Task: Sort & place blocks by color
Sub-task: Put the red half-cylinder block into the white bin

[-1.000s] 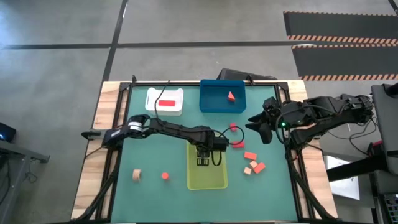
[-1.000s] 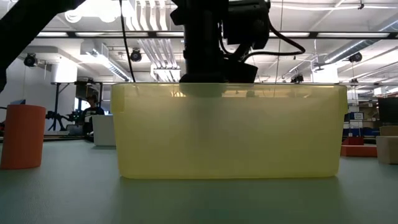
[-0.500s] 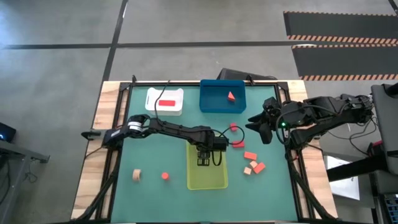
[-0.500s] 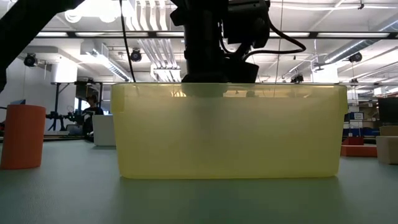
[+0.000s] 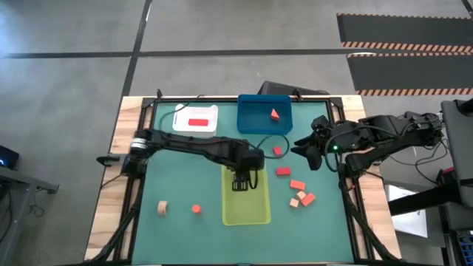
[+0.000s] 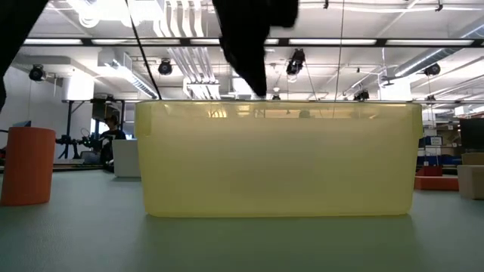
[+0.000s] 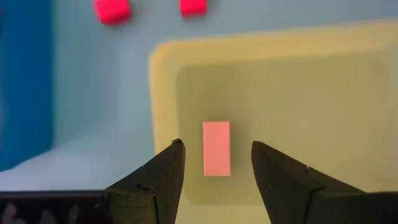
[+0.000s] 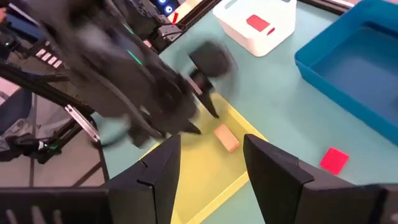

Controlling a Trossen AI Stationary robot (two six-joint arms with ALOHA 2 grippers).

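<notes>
My left gripper [image 7: 216, 144] hangs open over the yellow-green bin [image 5: 246, 207], clear of a pale tan bar [image 7: 216, 148] that lies flat on the bin's floor. From the right wrist view the bar [image 8: 226, 138] shows beside the blurred left arm. My right gripper [image 5: 307, 151] waits open above the table's right side. A red bar [image 5: 198, 123] lies in the white bin [image 5: 182, 117], and a coral wedge [image 5: 275, 114] in the blue bin [image 5: 251, 122]. Red blocks [image 5: 282, 171] and coral blocks [image 5: 301, 196] lie right of the yellow-green bin.
Near the front left, a tan block [image 5: 162, 208] and a red block [image 5: 196, 209] rest on the green mat. The white and blue bins stand along the far edge. In the low view the yellow-green bin [image 6: 280, 159] fills the middle, an orange block [image 6: 26, 166] to its left.
My left gripper has risen straight up out of the yellow-green bin; most of the rise fell in the last half second. In the low view its dark bulk has lifted away from the bin's rim. My right arm has kept still.
</notes>
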